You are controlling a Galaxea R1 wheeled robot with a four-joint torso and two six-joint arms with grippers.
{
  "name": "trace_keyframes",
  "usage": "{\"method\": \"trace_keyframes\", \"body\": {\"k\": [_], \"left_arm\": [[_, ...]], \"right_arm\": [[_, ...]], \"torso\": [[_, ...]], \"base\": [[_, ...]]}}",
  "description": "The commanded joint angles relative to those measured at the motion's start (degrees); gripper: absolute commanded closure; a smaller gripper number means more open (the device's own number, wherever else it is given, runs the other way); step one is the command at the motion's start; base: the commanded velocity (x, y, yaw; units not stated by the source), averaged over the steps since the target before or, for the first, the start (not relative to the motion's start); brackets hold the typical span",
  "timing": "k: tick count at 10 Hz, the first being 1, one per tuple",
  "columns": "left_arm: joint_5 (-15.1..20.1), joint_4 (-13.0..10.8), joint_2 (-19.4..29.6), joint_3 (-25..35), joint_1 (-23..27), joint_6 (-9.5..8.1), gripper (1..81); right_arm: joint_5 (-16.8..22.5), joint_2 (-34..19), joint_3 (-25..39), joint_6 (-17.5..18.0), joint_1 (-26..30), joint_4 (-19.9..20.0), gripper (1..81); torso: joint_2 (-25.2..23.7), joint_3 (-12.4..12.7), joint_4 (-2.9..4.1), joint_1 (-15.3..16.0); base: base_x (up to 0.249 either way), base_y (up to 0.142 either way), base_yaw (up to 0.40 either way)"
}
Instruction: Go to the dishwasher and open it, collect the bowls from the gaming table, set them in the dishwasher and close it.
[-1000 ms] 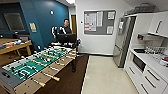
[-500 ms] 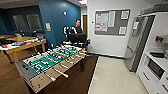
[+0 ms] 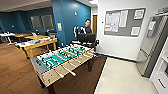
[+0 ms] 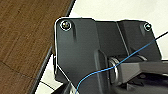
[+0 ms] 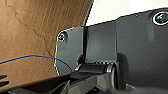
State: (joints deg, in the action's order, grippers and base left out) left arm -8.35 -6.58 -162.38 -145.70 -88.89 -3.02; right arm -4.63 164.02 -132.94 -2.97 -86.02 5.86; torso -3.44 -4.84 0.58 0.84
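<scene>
The gaming table [image 3: 40, 44], white-topped with a yellow edge, stands at the left of the head view on the wooden floor. A many-coloured board [image 3: 35, 41] lies on it. Small red-orange and blue spots [image 3: 23, 43] sit near its left end; they are too small to tell as the bowls. The dishwasher is out of view. In the left wrist view wooden floor [image 4: 22, 37] meets pale floor. The right wrist view looks down on wooden floor [image 5: 30, 30].
A table-football table [image 3: 63, 60] stands straight ahead, close, its near corner low in the head view. A person with a control rig [image 3: 86, 37] stands behind it. A steel fridge [image 3: 151, 50] and white cabinets [image 3: 160, 75] line the right. Pale floor [image 3: 120, 77] runs between.
The camera has turned left: the table-football table has shifted from the picture's left to its middle, and the fridge has slid toward the right edge.
</scene>
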Motion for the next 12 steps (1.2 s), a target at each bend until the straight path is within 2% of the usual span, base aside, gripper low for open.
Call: {"method": "trace_keyframes", "body": {"k": [1, 12], "left_arm": [[2.90, -0.18, 1.35, -0.20, 2.10, 0.21, 1.0], [2.99, 0.08, 1.61, -0.73, 2.01, 0.04, 1.0]], "right_arm": [[2.96, -0.42, 1.20, -0.01, 2.82, -0.41, 1.0], [2.96, -0.69, 1.29, -0.01, 2.74, -0.77, 1.0]], "torso": [[0.00, 0.00, 0.00, 0.00], [0.00, 0.00, 0.00, -0.02]], "base": [[0.000, 0.000, 0.303], [0.000, 0.000, 0.303]]}}
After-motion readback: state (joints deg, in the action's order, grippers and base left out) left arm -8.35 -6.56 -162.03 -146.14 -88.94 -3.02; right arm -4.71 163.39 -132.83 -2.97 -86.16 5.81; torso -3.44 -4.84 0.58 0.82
